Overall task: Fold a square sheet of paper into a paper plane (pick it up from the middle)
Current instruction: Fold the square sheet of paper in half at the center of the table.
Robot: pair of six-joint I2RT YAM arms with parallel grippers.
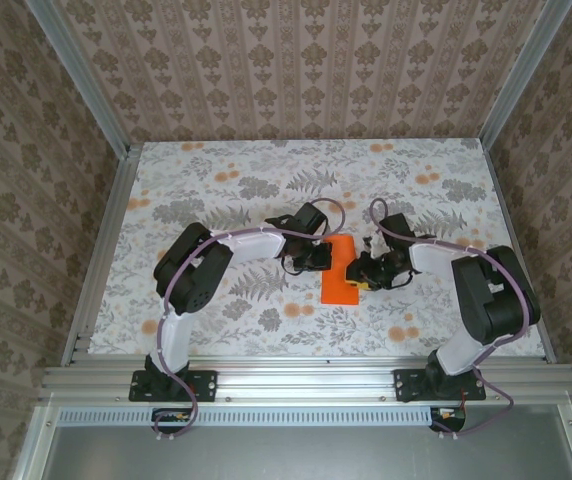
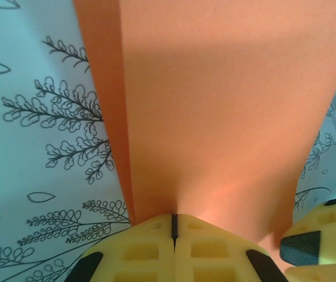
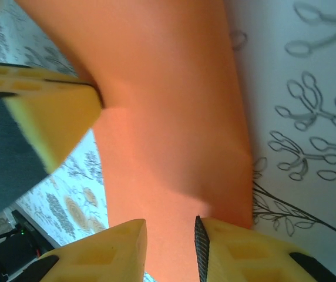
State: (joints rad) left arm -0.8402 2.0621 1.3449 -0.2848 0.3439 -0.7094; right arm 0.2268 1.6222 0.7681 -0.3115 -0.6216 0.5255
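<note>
Square sheet of paper [image 1: 342, 272] lies on the floral surface [image 1: 266, 180] between the two arms. From above it reads as an upright orange rectangle, so I judge it already doubled over.

The main risk is a skewed or crumpled fold. The left gripper [image 1: 318, 258] pinches only the near edge, and the sheet [image 2: 215, 106] bows up from the surface into that pinch. If either arm drags sideways, the thin paper could buckle, slide out of the pinch or tear at the clamped spot. The layers could also shift, and any later crease would then run off-centre. The two grippers sit just beside each other over a narrow strip, so a careless move could knock their fingers together.

The left gripper [image 2: 174, 226] is clenched, its jaws meeting on the paper's edge, and the right wrist camera shows the same pinch [image 3: 97, 97]. The right gripper [image 3: 169, 235] stands partly parted. Its jaws straddle the opposite edge with orange paper [image 3: 168, 117] showing in the gap, so it looks released rather than clamped. One of its fingertips [image 2: 332, 220] sits at the sheet's right side.
</note>
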